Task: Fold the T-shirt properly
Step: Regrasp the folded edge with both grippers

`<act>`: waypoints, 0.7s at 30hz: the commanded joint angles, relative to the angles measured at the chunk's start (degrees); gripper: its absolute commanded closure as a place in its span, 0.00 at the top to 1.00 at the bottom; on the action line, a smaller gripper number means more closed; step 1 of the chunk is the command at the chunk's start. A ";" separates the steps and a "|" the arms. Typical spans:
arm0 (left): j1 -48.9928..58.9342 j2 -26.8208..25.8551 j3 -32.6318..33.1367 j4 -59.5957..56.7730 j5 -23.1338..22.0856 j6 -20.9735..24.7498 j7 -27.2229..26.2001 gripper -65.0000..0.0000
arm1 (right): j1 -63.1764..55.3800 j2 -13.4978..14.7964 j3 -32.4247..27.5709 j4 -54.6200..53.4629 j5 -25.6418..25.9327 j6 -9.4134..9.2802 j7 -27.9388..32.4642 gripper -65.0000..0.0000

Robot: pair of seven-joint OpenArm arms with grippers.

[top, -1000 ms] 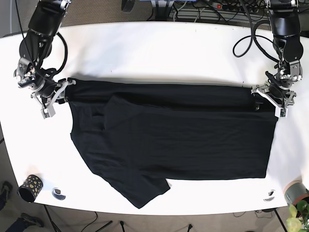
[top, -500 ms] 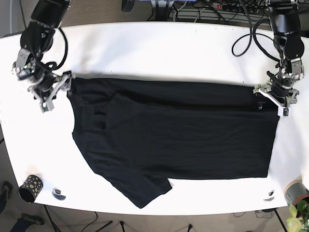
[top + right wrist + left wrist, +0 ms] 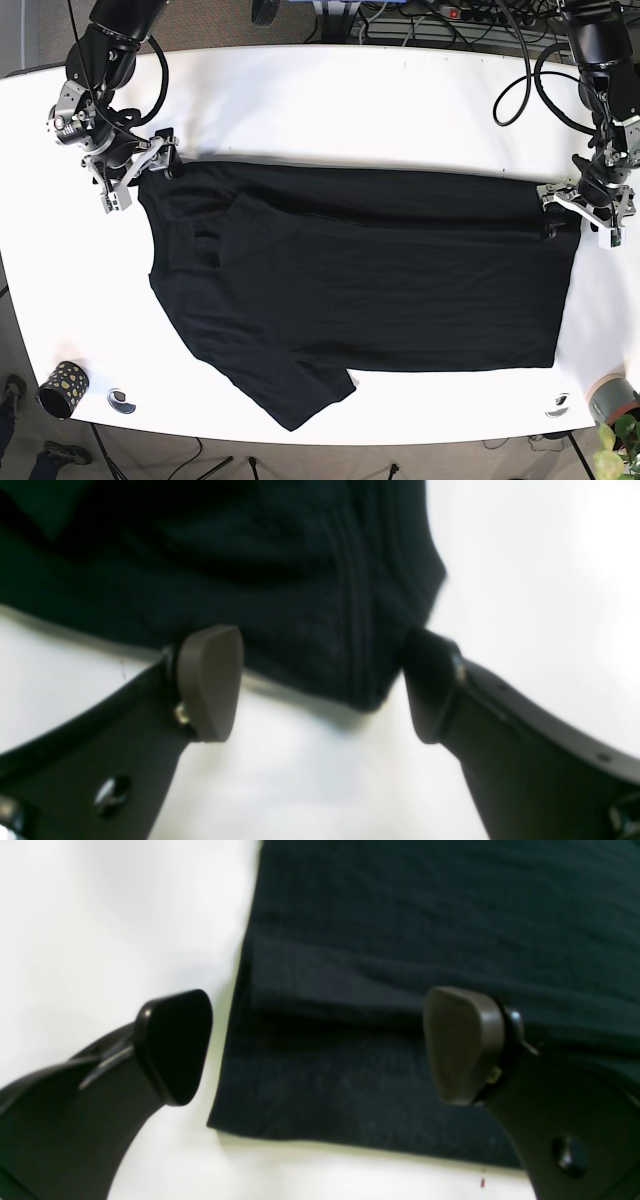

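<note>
A black T-shirt (image 3: 360,290) lies spread flat on the white table (image 3: 330,100), its far edge folded over into a band, one sleeve sticking out at the near left. My right gripper (image 3: 128,172) is open at the shirt's far left corner. In the right wrist view the jaws (image 3: 320,685) stand apart around that hemmed corner (image 3: 350,630) without pinching it. My left gripper (image 3: 588,212) is open at the far right corner. In the left wrist view the jaws (image 3: 320,1047) straddle the folded corner (image 3: 350,1065), which rests on the table.
A small patterned cup (image 3: 62,388) and a small round object (image 3: 121,401) sit at the near left edge. Another small object (image 3: 558,405) and a potted plant (image 3: 612,402) are at the near right. Cables (image 3: 440,20) run behind the table's far edge.
The right gripper moved toward the table's far side and inward along the shirt's far left corner. The left gripper shifted slightly outward past the right corner. The shirt lies as before.
</note>
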 commanded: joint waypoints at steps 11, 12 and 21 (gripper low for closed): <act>-0.20 -2.15 -0.24 -4.80 -0.36 -0.28 -1.70 1.00 | 1.67 1.02 0.25 -5.70 0.46 0.08 2.34 0.62; -0.20 -2.15 -0.24 -5.15 -0.36 -0.28 -1.70 1.00 | 1.67 1.02 0.17 -5.70 0.46 0.08 2.34 0.58; -0.11 -2.15 -0.15 -5.94 -0.28 -0.28 -1.79 1.00 | 1.67 0.76 0.08 -5.70 0.54 0.08 2.34 0.05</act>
